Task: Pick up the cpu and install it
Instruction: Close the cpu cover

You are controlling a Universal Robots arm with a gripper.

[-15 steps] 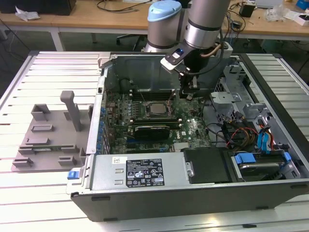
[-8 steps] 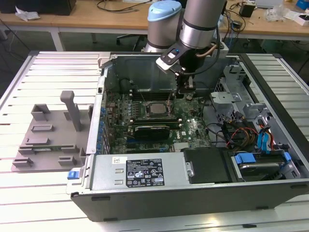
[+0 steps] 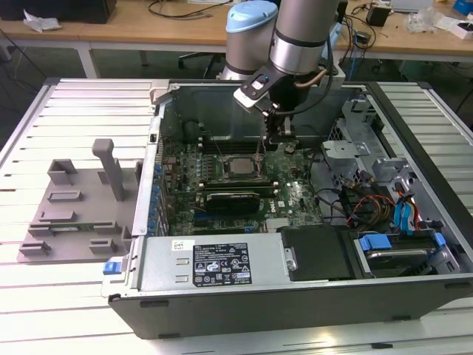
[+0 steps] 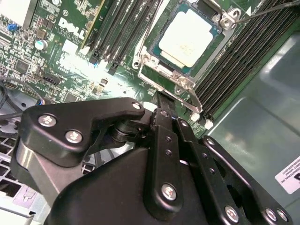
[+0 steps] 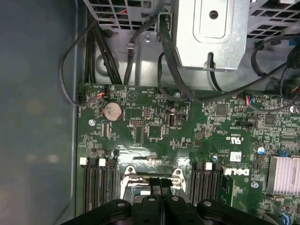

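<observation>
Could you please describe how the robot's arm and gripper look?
The arm is a silvery-grey tube with a pale blue joint cap; a dark cable loops at its wrist. The gripper is black, built of link bars fastened with silver screws.

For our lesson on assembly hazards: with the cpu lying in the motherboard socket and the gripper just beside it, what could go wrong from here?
1. The gripper sits shut, very close to the socket frame; a sideways slip could scrape it or the memory slots.
2. The cpu lies in the socket, and a thin lever seems raised, so it may be unclamped; a knock could shift it.
</observation>
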